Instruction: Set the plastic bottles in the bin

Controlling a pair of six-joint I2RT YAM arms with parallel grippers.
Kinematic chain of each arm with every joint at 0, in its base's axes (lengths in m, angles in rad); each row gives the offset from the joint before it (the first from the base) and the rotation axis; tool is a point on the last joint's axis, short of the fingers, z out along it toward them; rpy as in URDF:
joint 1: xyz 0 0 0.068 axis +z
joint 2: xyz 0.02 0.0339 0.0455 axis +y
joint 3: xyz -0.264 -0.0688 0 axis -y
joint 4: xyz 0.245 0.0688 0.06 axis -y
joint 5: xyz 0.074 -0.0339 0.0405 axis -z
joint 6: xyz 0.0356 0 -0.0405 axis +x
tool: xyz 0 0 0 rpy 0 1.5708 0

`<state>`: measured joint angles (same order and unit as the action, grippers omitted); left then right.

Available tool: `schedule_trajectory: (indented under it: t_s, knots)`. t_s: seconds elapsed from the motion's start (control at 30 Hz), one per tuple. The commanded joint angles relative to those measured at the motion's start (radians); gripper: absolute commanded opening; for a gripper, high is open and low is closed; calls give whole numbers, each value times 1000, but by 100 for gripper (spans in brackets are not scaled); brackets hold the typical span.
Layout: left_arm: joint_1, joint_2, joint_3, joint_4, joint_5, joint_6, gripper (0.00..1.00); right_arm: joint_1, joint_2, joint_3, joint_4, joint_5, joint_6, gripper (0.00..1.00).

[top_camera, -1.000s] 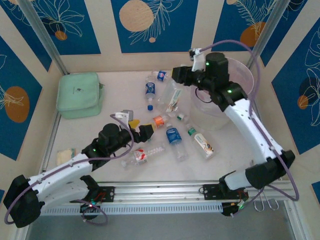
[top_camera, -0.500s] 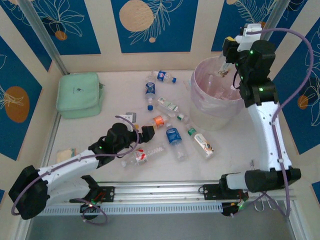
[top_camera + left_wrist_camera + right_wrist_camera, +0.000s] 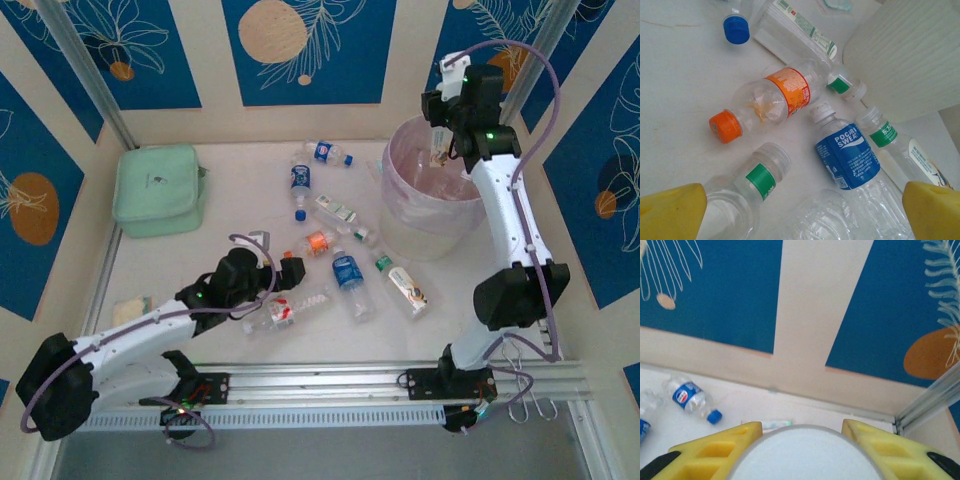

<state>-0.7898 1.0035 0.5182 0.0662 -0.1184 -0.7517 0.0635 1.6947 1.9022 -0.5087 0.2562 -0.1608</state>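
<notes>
The right gripper (image 3: pixel 441 135) is squeezing a clear bottle (image 3: pixel 802 455) tight and is holding it up in the air. The bin (image 3: pixel 400 215) is sitting right under that bottle, at the far right of the table (image 3: pixel 230 190). The left gripper (image 3: pixel 290 268) is hanging low with its jaws wide apart and nothing in them. Just under it, more bottles are lying on the table. Among them are an orange bottle (image 3: pixel 787 95) and a blue bottle (image 3: pixel 847 155), side by side.
</notes>
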Motion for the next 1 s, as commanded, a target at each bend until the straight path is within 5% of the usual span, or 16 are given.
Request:
schedule_trajectory:
  t_s: [0.0, 0.5, 0.97]
  knots:
    - [-1, -49, -6, -53, -36, -3, 100, -10, 32, 32, -168, -51, 18, 0]
    - [-2, -40, -15, -51, -44, -11, 100, -53, 99, -242, -163, -76, 205, 5]
    - [-2, -20, -2, -79, -73, -28, 100, -70, 50, -381, -91, -110, 319, 62]
